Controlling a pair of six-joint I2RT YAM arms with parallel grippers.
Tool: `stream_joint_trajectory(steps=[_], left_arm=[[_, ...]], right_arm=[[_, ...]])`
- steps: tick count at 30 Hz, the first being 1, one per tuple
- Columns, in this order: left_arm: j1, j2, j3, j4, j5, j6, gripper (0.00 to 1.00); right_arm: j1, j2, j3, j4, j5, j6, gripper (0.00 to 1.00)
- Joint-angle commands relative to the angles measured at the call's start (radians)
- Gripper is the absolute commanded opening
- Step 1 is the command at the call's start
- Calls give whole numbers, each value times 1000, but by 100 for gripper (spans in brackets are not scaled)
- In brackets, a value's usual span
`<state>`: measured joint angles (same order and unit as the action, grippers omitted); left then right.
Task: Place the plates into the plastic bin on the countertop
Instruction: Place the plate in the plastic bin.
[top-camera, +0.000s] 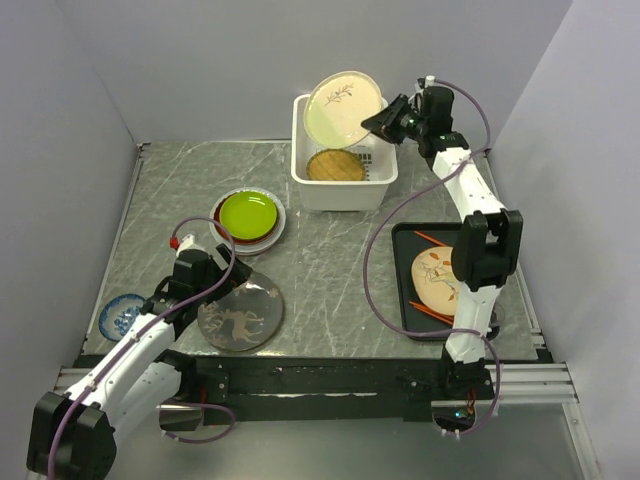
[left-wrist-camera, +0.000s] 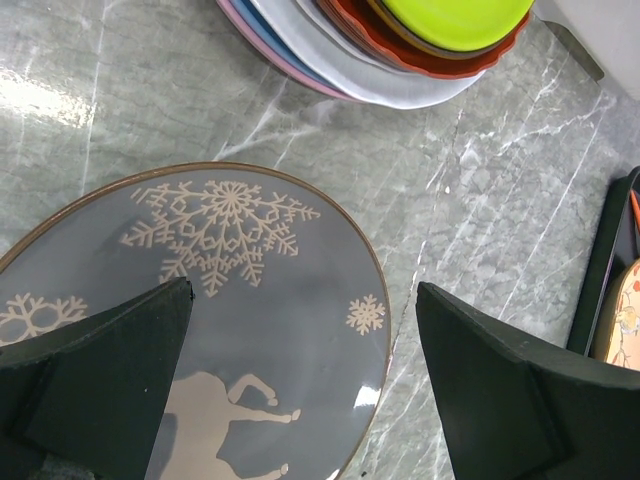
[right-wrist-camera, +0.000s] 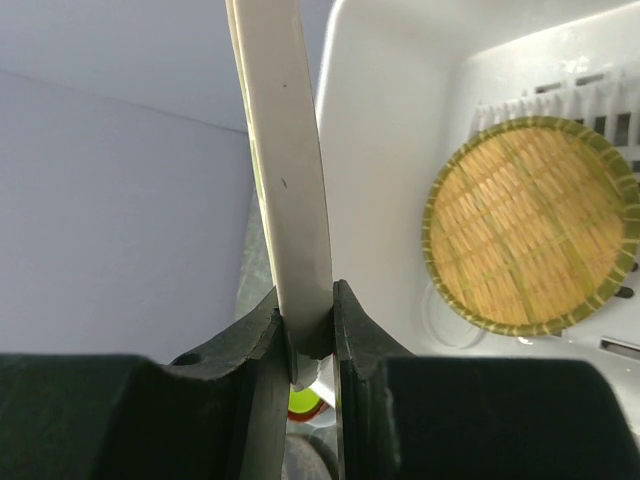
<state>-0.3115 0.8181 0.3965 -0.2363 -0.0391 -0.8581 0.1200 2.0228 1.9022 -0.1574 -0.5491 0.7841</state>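
My right gripper (top-camera: 385, 122) is shut on the rim of a cream plate (top-camera: 343, 107) and holds it tilted above the white plastic bin (top-camera: 380, 180). In the right wrist view the plate's edge (right-wrist-camera: 290, 180) sits between the gripper (right-wrist-camera: 310, 330). A woven tan plate (top-camera: 334, 166) lies in the bin's bottom; it shows in the right wrist view (right-wrist-camera: 530, 225). My left gripper (left-wrist-camera: 300, 340) is open just above a grey snowflake-patterned plate (top-camera: 240, 314) on the countertop (top-camera: 330, 260). A stack topped by a lime green plate (top-camera: 248, 213) stands mid-left.
A black tray (top-camera: 405, 300) at the right holds a patterned cream plate (top-camera: 435, 280), partly hidden by the right arm. A blue-and-white patterned plate (top-camera: 122, 315) lies at the left edge. Grey walls close in the sides and back.
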Motion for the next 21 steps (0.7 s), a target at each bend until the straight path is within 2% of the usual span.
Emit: stream_joint_trajectory(steps=[1, 21], left_arm=[[-3, -13, -2, 28, -19, 16, 99], [-3, -14, -12, 23, -24, 27, 99]], right_arm=[[0, -3, 81, 96, 11, -11, 0], [52, 76, 86, 24, 87, -98, 0]])
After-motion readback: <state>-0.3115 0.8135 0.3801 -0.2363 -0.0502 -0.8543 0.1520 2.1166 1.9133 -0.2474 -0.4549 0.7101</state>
